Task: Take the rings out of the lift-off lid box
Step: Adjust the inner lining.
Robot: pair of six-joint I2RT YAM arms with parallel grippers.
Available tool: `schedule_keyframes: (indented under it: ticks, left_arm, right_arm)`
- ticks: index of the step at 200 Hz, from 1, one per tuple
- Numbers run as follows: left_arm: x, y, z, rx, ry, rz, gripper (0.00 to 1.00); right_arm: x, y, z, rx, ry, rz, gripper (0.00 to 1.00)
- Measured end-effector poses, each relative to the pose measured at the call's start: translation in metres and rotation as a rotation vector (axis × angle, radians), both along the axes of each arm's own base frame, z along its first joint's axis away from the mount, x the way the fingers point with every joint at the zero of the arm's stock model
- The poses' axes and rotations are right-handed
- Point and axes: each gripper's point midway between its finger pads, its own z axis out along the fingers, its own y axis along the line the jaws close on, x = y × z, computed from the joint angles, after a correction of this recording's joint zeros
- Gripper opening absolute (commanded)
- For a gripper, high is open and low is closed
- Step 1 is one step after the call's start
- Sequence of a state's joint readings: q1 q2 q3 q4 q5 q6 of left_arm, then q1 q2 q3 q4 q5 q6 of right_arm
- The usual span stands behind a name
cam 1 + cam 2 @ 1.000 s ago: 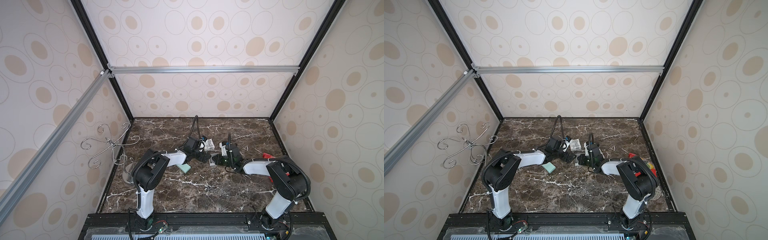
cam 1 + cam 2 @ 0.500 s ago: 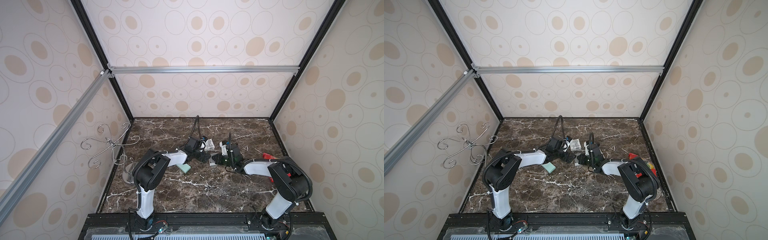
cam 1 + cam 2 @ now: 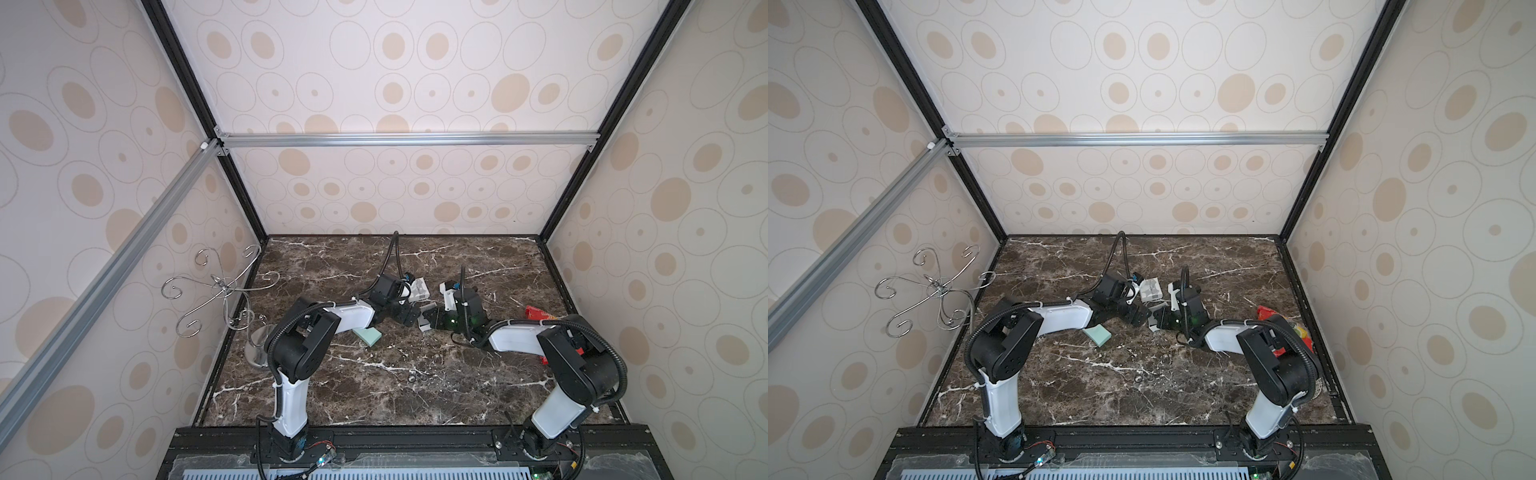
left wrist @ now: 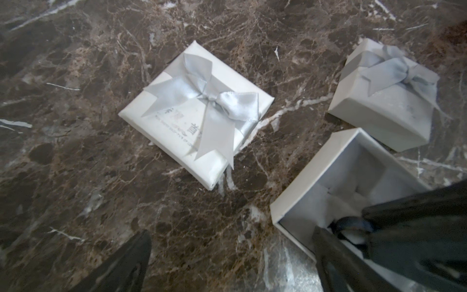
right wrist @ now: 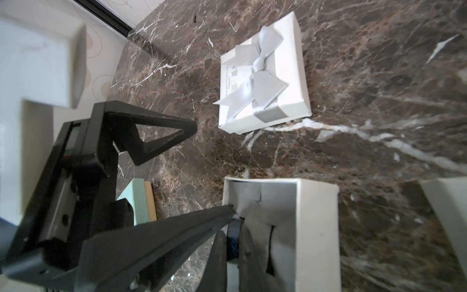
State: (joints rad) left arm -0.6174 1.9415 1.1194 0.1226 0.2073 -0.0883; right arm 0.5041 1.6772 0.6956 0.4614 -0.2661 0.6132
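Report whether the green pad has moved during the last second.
No. In both top views the green pad lies at the same spot, just beyond the same white vein in the table top.

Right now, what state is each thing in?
Lift-off lid box: open.
Lid: off, flat on the table, bow up.
Second bow box: closed.
Ring: pinched by the right fingers, inside the box.
Second ring: seemingly seated in the box.
Right fingers: shut on the ring.
Left fingers: open, empty.
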Motion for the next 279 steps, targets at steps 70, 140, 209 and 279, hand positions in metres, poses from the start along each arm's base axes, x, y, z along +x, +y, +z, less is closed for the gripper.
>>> schedule_keyframes:
  ticks: [70, 140, 209, 279]
  left_arm:
    - [0.000, 0.002, -0.001, 0.012, -0.002, 0.001, 0.99]
    - [-0.001, 0.002, -0.002, 0.019, -0.003, -0.005, 0.99]
    - [-0.003, 0.005, -0.006, 0.040, 0.008, -0.005, 0.99]
    - [-0.001, 0.006, -0.004, 0.051, -0.005, -0.004, 1.00]
  right_arm:
    - [0.000, 0.001, 0.003, 0.039, -0.014, -0.008, 0.00]
    - [-0.002, 0.000, 0.008, 0.048, -0.029, -0.012, 0.00]
    - [-0.001, 0.000, 0.019, 0.065, -0.062, -0.014, 0.00]
    - [-0.003, -0.007, 0.031, 0.052, -0.077, -0.015, 0.00]
